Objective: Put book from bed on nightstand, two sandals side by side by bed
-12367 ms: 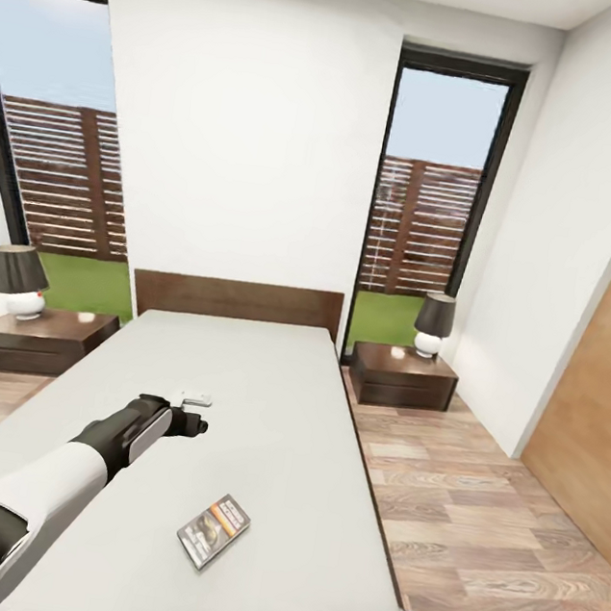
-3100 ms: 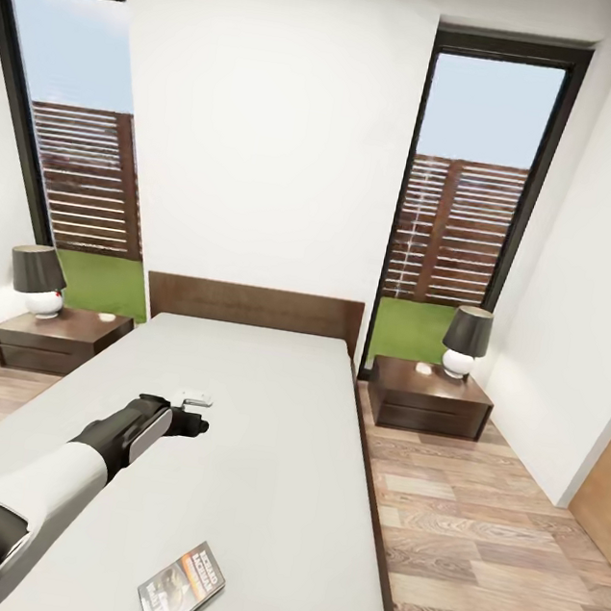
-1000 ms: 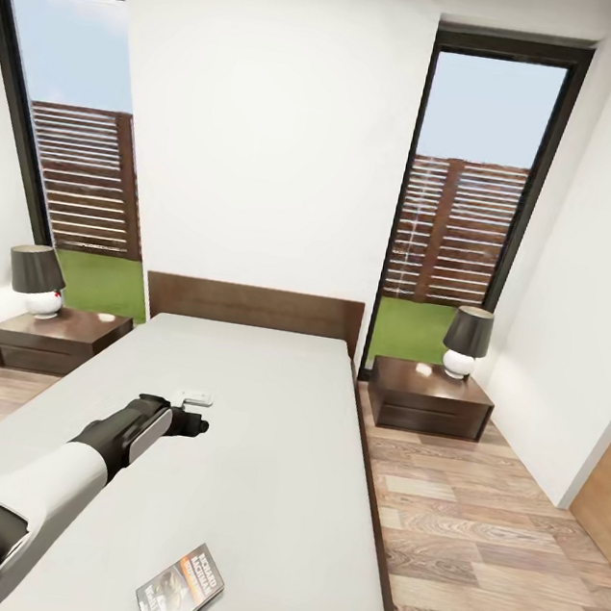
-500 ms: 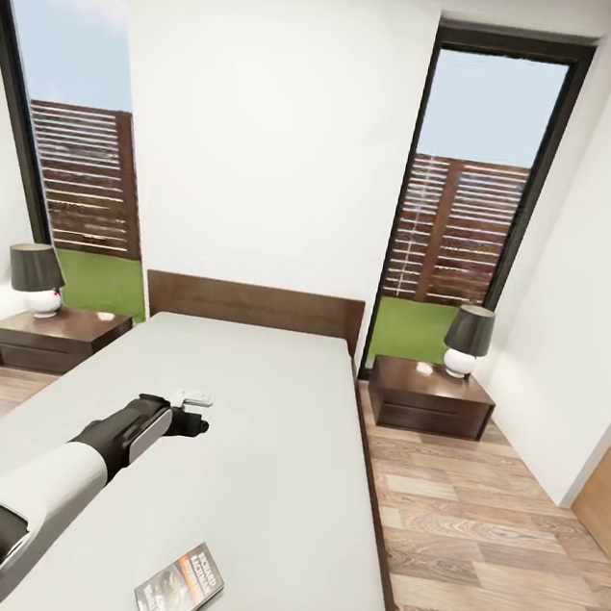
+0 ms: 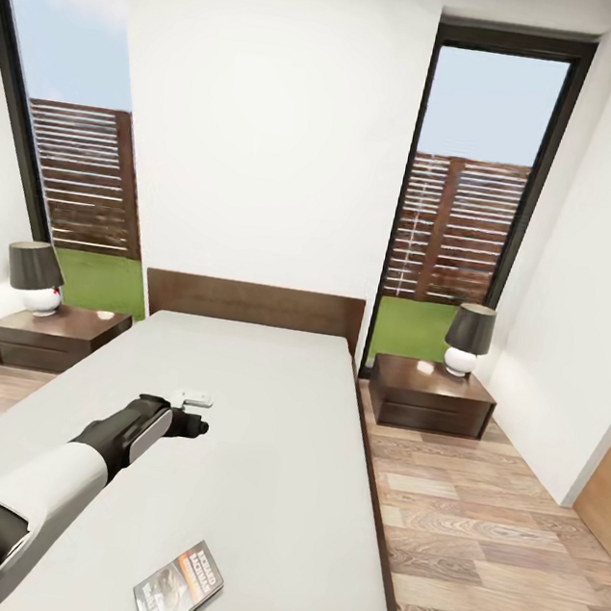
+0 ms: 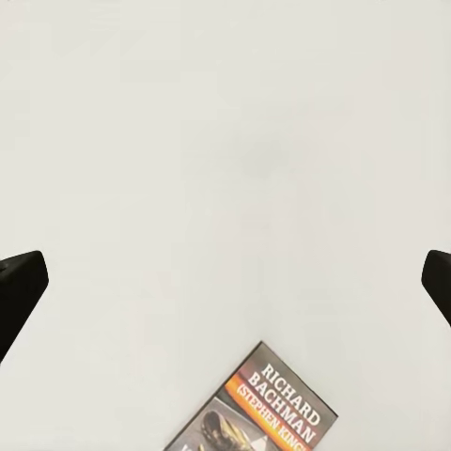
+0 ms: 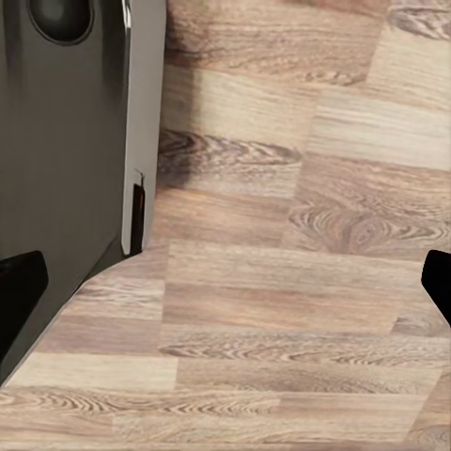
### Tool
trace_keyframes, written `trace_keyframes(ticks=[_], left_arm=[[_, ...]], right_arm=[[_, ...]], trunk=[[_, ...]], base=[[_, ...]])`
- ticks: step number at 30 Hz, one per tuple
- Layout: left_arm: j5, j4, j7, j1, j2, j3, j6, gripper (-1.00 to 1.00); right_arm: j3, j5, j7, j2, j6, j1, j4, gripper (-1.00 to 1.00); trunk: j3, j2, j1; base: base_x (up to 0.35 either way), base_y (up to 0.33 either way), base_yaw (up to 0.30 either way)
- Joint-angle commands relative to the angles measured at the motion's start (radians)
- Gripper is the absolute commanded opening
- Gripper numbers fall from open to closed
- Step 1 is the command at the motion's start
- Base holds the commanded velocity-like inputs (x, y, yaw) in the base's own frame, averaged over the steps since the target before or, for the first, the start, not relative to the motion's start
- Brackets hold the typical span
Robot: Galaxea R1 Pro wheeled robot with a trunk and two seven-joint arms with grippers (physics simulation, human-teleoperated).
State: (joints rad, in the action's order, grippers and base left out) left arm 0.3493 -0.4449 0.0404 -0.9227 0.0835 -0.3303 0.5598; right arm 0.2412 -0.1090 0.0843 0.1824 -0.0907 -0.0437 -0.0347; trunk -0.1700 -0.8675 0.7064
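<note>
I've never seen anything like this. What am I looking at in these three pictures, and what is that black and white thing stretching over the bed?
These are computer-rendered pictures from a simulated two-armed robot on wheels. The big picture comes from a camera on its head, looking down a bedroom. The black and white limb is its left arm, ending in the left gripper, which hangs over the grey bed. A small paperback book lies on the mattress close to the robot, and nothing is held.

A dark nightstand with a lamp stands at each side of the bed.

The other two pictures come from cameras near each wrist. The left one looks down at the mattress and book, its dark fingers spread wide at the edges. The right one faces the wooden floor, its fingers also apart.
</note>
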Motion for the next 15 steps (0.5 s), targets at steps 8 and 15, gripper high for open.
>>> trace_keyframes(ticks=[8, 15], left_arm=[[0.007, -0.001, 0.004, -0.001, 0.001, -0.007, 0.011, 1.00], [0.007, -0.001, 0.004, -0.001, 0.001, -0.007, 0.038, 1.00]], right_arm=[[0.007, -0.011, 0.005, 0.000, -0.006, 0.001, -0.002, 1.00], [0.007, -0.011, 0.005, -0.001, -0.006, 0.001, -0.002, 1.00]], trunk=[[-0.026, -0.057, 0.031], [-0.048, -0.106, 0.058]], base=[[0.000, 0.000, 0.000], [0.000, 0.000, 0.000]])
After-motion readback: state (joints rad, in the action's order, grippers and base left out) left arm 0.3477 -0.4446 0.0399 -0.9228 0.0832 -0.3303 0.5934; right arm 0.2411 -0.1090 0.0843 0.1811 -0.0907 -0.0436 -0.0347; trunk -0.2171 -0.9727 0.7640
